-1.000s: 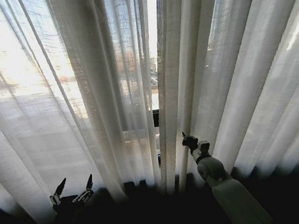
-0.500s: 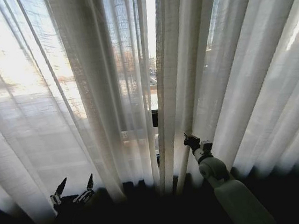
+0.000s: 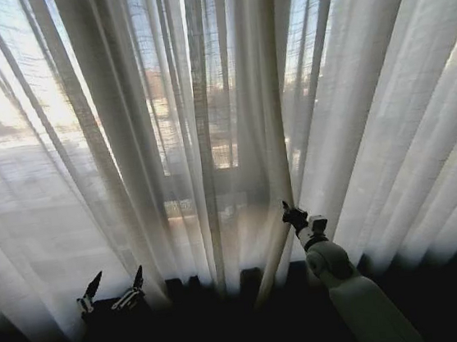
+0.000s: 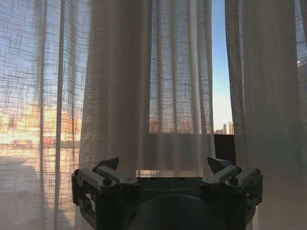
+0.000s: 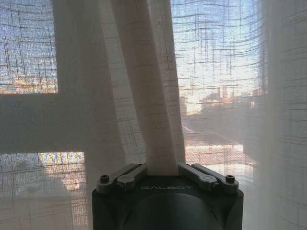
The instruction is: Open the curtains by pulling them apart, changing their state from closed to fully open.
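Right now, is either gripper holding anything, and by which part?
The right gripper is shut on a pleat fold of the curtains, low on the fabric. The left gripper is open, low before the curtains, holding nothing.

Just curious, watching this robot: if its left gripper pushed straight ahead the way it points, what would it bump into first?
Most likely the sheer white-cream pleated curtains. The left gripper, fingers open, faces their hanging folds with nothing between, though how far off they hang is unclear.
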Available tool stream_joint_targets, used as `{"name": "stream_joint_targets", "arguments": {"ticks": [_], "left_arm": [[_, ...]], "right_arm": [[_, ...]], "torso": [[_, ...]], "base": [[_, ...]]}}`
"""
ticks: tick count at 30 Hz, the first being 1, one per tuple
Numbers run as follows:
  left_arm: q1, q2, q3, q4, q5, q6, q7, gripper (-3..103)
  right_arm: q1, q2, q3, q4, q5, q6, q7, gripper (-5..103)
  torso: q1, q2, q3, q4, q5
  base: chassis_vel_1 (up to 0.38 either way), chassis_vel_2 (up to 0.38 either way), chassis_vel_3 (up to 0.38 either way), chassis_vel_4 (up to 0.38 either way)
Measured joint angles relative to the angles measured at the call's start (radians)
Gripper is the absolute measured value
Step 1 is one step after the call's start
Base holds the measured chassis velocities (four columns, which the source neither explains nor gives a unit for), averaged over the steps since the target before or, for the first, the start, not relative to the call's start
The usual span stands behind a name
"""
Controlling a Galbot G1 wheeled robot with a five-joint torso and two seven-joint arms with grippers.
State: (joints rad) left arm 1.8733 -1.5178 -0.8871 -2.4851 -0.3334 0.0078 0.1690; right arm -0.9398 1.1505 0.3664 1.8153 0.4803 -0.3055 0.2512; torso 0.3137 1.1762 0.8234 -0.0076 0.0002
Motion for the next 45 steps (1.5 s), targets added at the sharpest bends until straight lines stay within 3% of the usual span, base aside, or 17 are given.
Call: {"name": "stream_joint_targets", "arguments": {"ticks": [25, 45], "left_arm": [[0.031, -0.006, -0.002, -0.008, -0.001, -0.043, 0.005, 100], [-0.004, -0.008, 0.008, -0.015, 0.008, 0.007, 0.004, 100]], "right_arm": [[-0.034, -0.005, 0.029, 0.043, 0.003, 0.001, 0.001, 0], [-0.042, 0.0, 0.043, 0.041, 0.004, 0.002, 0.0, 0]], "torso": [[0.0, 0.0, 0.0, 0.0, -0.0001], [0.0, 0.0, 0.0, 0.0001, -0.0002]], "base": [[-0.354, -0.355, 0.349, 0.358], [-0.35, -0.356, 0.353, 0.353]]}}
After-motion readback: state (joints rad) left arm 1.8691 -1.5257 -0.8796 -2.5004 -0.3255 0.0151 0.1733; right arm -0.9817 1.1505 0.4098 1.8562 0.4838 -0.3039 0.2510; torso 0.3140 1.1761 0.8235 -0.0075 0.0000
